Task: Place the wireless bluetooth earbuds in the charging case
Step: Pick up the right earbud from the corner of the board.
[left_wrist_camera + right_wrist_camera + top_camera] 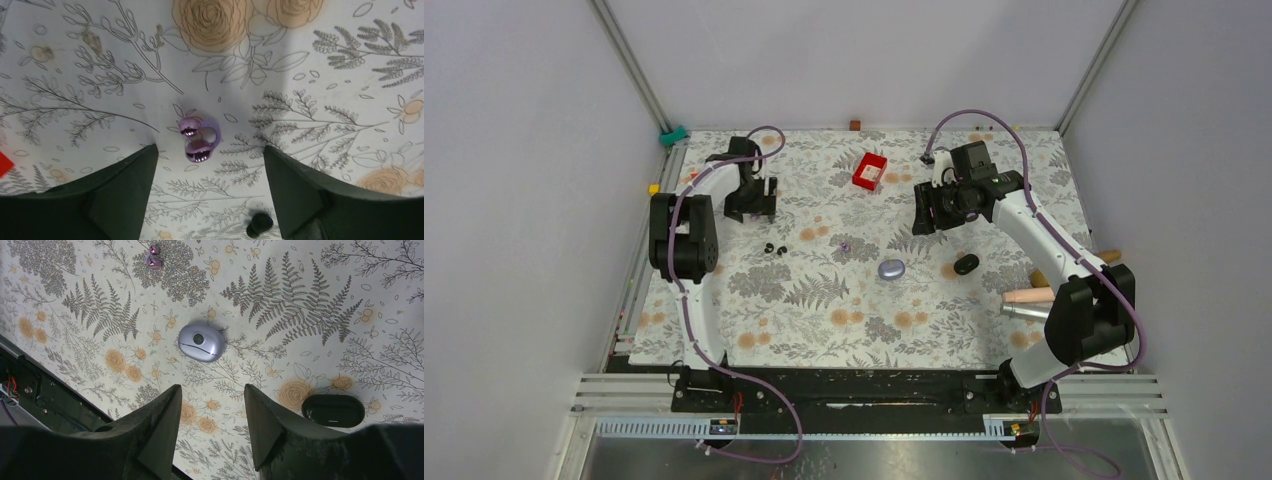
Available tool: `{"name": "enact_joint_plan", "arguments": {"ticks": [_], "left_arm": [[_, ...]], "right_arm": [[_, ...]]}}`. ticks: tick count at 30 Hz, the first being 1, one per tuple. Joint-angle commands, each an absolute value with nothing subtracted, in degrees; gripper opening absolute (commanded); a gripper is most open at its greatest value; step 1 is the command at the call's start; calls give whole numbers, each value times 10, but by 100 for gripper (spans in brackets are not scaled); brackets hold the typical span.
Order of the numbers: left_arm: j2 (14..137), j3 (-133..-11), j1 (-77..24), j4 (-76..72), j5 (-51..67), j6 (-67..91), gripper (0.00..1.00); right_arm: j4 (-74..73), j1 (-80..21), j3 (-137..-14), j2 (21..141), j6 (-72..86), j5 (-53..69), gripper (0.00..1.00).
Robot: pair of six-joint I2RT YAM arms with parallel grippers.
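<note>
The charging case point(891, 268) lay flat on the floral surface point(824, 320), closest of the task's things to the arm bases. It sat roughly midway between the two arms, a position that either arm could probably reach. The right wrist view showed its lid shut, with the seam unbroken. On that evidence, the lid would have to be raised before any bud could go in. A larger black oval object point(966, 264) lay near the case on its right, not touching it.

The right fingers point(150, 435) hung above the surface, moderately apart and gripping nothing, with the case ahead of the gap. This stance appeared suited to steadying or opening the case.

Slightly farther back and to the left, the two wireless bluetooth earbuds point(775, 247) lay separately, well apart from the case. The left fingers point(125, 195) hovered over one of them, spread wide and empty. In the left wrist view, one bud of a separate black pair sat at the lower edge, close beside one finger but not gripped. A small purple earbud, the left gripper's target, lay ahead of that gap.

Farthest back stood a red box point(869, 170), well away from the work.
</note>
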State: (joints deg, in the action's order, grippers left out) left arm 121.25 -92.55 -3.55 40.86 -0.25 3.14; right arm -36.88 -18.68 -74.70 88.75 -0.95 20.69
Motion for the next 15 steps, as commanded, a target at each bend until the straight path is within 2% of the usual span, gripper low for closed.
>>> {"name": "enact_joint_plan", "arguments": {"ticks": [1,9,15], "left_arm": [[1223,-930,-32,410,-23,42,77],[1245,-942,-32,410,-25,42,57],[1254,-948,-31,410,-29,42,48]], "right_arm": [[-360,-184,-743,871,-4,222,57],[-360,-184,-743,873,-4,223,57],[-360,-184,-743,874,-4,223,57]]}}
